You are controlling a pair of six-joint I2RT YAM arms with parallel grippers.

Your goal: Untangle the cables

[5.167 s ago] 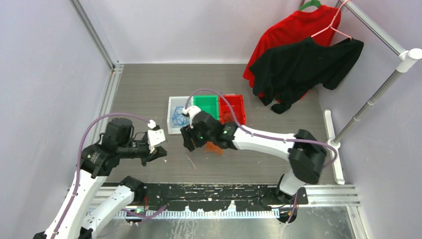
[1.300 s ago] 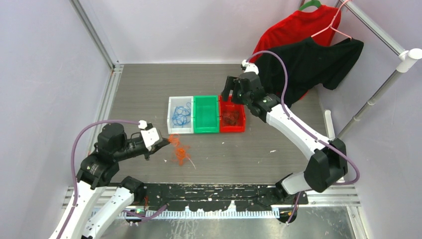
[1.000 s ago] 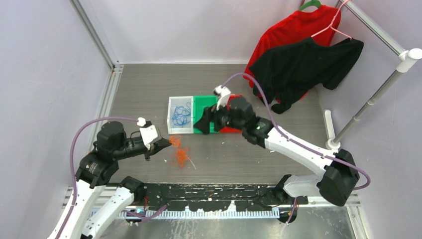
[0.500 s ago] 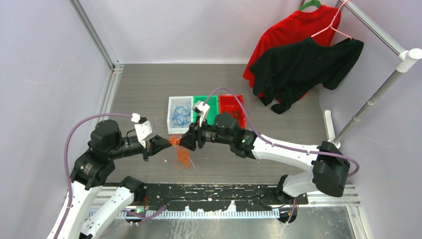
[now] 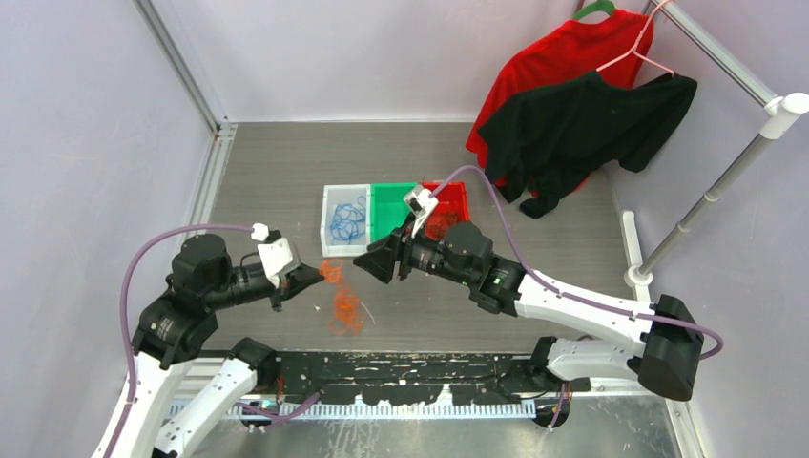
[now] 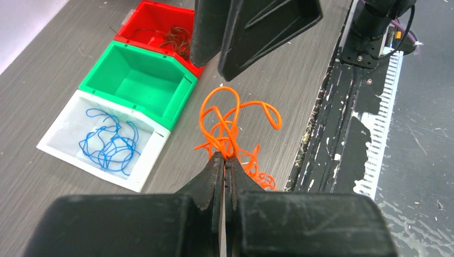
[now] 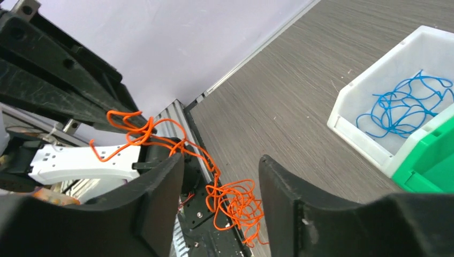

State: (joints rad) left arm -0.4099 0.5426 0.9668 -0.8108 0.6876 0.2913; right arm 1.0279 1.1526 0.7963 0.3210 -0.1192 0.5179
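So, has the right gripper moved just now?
Yes. The right gripper came from the red bin's far side to the near side of the green bin, by the orange cables.

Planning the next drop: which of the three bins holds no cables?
The green bin, in the middle; the white bin holds blue cables, the red bin dark cables.

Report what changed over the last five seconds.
The left jaws shut on the orange cables and dragged them left. The right arm swung to the red bin, then back; the right jaws now stand open beside the tangle. The white bin, blue cables and green bin stayed put.
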